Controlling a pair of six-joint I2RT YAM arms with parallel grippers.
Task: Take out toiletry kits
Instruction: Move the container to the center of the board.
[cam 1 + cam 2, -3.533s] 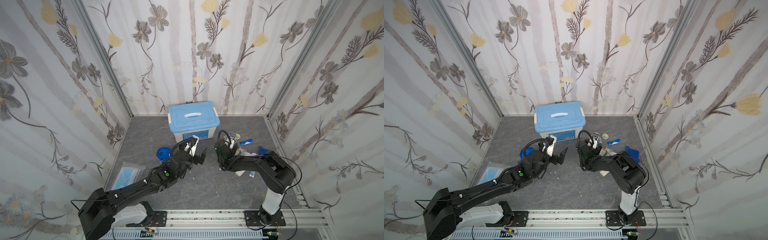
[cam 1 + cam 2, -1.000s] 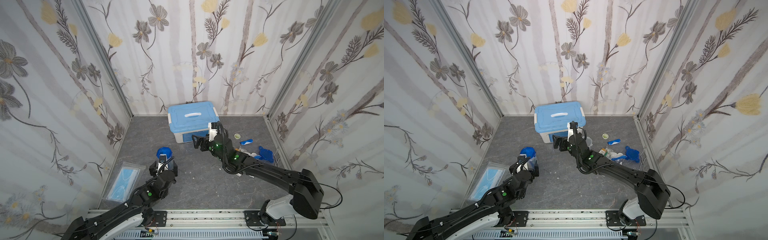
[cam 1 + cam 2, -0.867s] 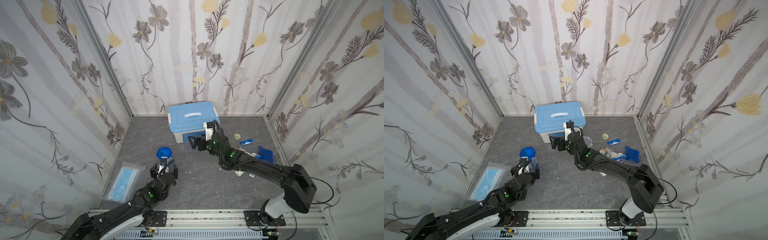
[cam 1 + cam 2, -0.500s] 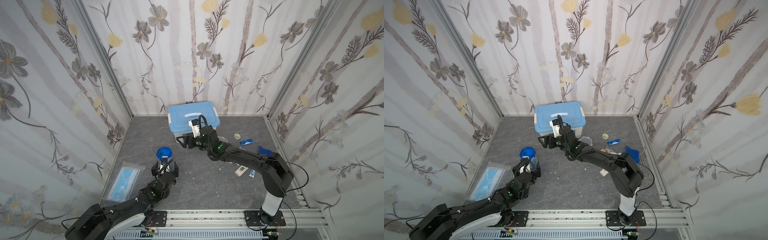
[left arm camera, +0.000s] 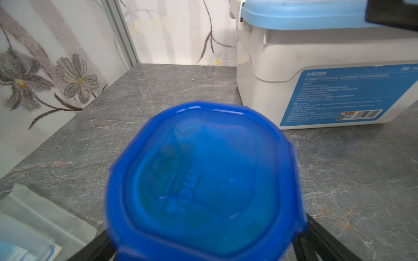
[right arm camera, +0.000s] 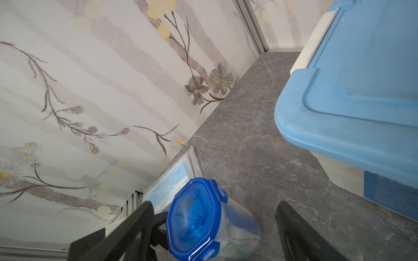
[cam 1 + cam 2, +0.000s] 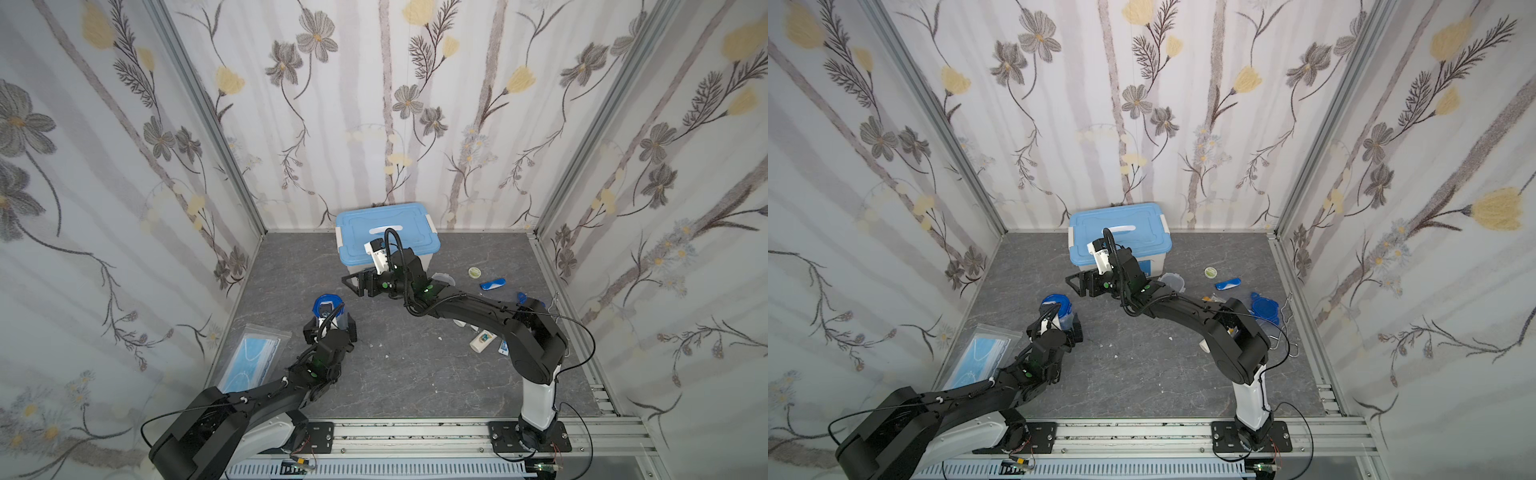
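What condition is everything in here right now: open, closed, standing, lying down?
Large white box with light-blue lid: closed.
Translucent plastic cup with blue lid: upright, lid on.
Second translucent cup: lid off.
Loose round blue lid: lying flat.
Small white bottle: lying on its side.
Flat clear bag of blue masks: lying flat.
Left tool: open, straddling the lidded cup.
Right tool: open, empty.

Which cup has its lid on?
The cup by the left gripper: its blue lid is clipped on. The other cup, beside the box, is open; a loose lid lies apart from it.
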